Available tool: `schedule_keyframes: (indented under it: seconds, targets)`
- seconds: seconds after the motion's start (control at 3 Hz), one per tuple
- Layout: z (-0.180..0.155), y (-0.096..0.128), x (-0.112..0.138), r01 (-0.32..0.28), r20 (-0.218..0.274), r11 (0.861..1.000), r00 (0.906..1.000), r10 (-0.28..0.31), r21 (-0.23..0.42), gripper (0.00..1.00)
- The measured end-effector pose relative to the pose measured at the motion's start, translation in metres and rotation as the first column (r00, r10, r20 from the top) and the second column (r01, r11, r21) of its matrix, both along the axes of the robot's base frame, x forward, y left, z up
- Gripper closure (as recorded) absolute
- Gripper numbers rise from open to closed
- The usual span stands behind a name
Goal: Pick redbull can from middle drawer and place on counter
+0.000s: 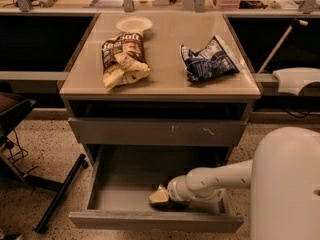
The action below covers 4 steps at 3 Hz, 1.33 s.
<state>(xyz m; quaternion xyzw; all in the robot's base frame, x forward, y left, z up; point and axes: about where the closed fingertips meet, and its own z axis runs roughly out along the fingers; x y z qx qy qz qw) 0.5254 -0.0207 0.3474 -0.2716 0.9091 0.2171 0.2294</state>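
step: pick phase. The arm is reaching into the drawer and nothing is on its way to the counter yet.
gripper: the pale-tipped two-finger gripper (160, 196) on the white arm sits low inside the wide shallow grey metal middle drawer (155, 222), just behind its plain front panel, roughly mid-width.
grip state: cannot tell whether it is open or clamped; the tip reads as one pale blob.
redbull can: the small slim silvery can can't be made out. No can shows on the bare drawer floor toward the left and back edges. My guess is that it sits at the gripper tip near the front edge, hidden by it.
drawer: pulled fully out; the scratched grey drawer front (155, 132) above it is closed.
counter: the smooth tan rectangular top (165, 81) holds a brown-and-yellow snack bag (122, 59) left of centre, a dark blue-and-white snack bag (207, 59) toward the right edge and a pale round plate (134, 23) near the back edge.
next move: make sure the grip is closed, lift straight up past the front panel, and pull back from under the closed drawer before rising.
drop spot: the bare strip along the counter's front edge between the two bags looks best.
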Motion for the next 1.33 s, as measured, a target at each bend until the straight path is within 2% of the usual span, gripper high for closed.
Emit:
schedule_keyframes:
  seconds: [1.0,1.33]
  targets:
    - [0.010,0.000,0.001,0.000,0.000,1.000,1.0000,0.000,0.000,0.89]
    - [0.038,-0.014,0.008,0.026,0.050,0.999,0.9984,-0.024,-0.042,1.00]
